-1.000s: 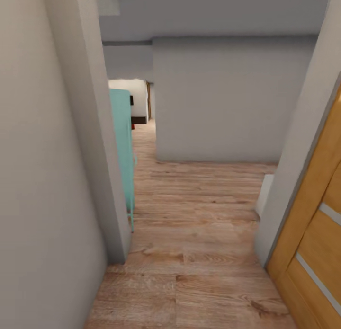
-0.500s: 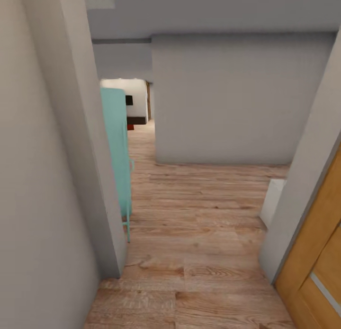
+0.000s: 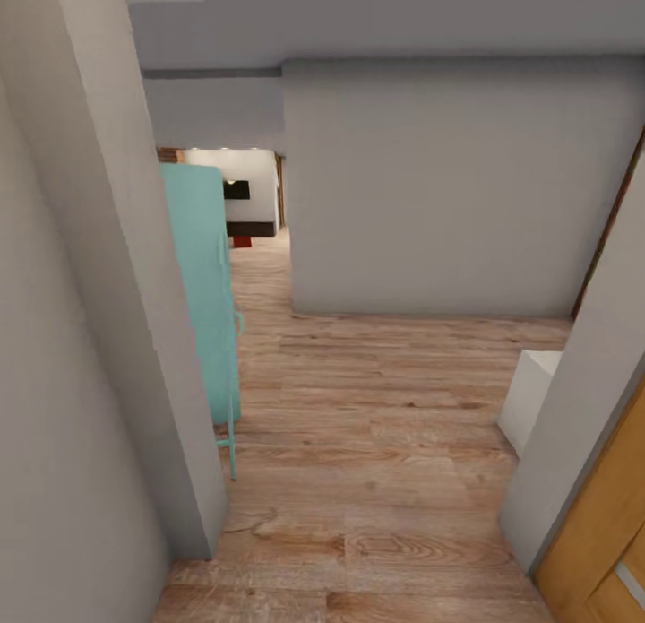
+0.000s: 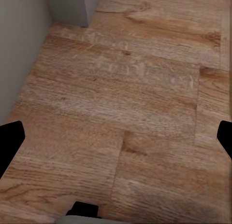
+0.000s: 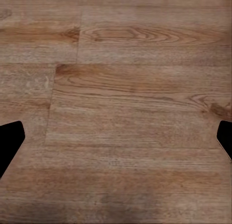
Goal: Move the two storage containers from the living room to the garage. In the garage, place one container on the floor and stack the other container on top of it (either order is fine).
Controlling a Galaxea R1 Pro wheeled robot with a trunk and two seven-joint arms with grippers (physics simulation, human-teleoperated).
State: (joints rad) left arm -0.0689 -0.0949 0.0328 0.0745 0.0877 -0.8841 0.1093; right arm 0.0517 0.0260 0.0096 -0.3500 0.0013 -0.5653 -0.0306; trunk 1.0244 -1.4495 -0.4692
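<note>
I am in a hallway with a light wood plank floor (image 3: 376, 444). Through the far opening shows a slice of the living room (image 3: 242, 197), with a black TV and a dark low cabinet. A small red patch (image 3: 244, 241) lies on the floor there, too small to identify. My left gripper (image 4: 116, 142) hangs open over bare planks, its dark fingertips (image 4: 10, 137) far apart and nothing between them. My right gripper (image 5: 116, 139) is also open over the planks, with nothing between its fingertips (image 5: 9, 137).
A grey wall corner (image 3: 134, 336) juts out close on the left. Behind it stands a teal piece of furniture (image 3: 202, 291). A grey wall (image 3: 448, 184) blocks the way ahead right. A white box (image 3: 528, 399) and an orange wood door (image 3: 609, 551) are at the right.
The camera has moved forward and the whole view has shifted. The wood door has slid toward the right edge, and more of the far room and the white box shows.
</note>
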